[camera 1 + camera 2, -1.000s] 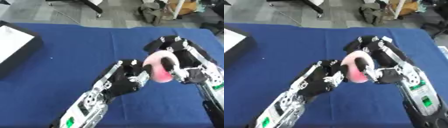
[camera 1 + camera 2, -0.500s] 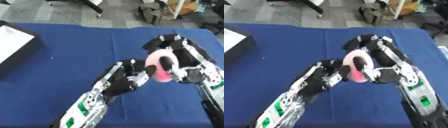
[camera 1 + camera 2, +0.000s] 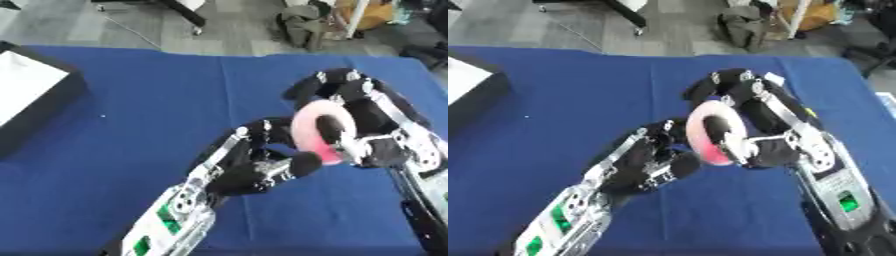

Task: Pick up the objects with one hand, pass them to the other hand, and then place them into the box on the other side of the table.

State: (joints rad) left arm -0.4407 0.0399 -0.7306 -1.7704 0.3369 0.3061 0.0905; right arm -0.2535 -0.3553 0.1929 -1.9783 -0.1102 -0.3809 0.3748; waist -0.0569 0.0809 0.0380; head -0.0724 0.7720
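Observation:
A pink ball, pale on its outer face and redder at the bottom, is held upright above the blue table (image 3: 131, 100). My right hand (image 3: 385, 125) is shut on it, fingers curled over its top and thumb pressed on its near face. My left hand (image 3: 254, 165) comes up from the lower left with curled fingers right against the ball's left side; whether it grips the ring cannot be made out. The box (image 3: 31, 95), black with a white inside, stands at the table's left edge.
Beyond the table's far edge lies grey floor with chair legs (image 3: 179, 12) and bags (image 3: 306, 25). The blue cloth stretches bare between the box and the hands.
My left hand has stayed about where it was, at the ball's left side. The right hand has kept the ball nearly still.

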